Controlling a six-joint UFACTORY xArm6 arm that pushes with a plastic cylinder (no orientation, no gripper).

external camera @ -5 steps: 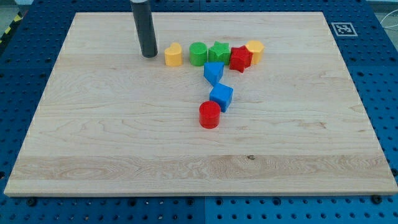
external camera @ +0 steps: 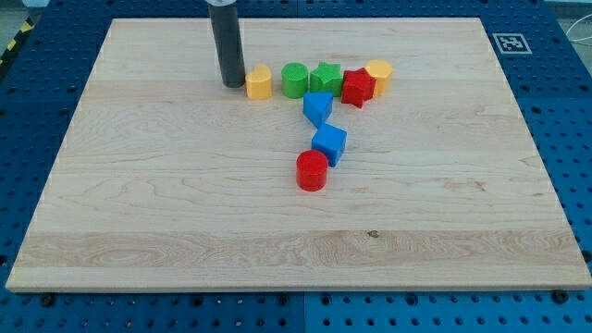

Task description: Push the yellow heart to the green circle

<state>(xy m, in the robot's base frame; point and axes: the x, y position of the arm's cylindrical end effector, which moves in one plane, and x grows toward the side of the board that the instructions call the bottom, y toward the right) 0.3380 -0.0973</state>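
Note:
The yellow heart (external camera: 259,82) lies near the view's top on the wooden board (external camera: 166,203). The green circle (external camera: 295,80) stands just to its right, a small gap between them. My tip (external camera: 231,84) is right at the heart's left side, touching it or nearly so. The dark rod rises from there to the view's top edge.
A green star (external camera: 326,78), a red star (external camera: 357,87) and a yellow block (external camera: 379,73) continue the row to the right of the green circle. Two blue blocks (external camera: 317,107) (external camera: 329,143) and a red cylinder (external camera: 312,171) run downward below the row.
My tip has moved right, closing the gap to the yellow heart's left side. The blocks have not visibly moved.

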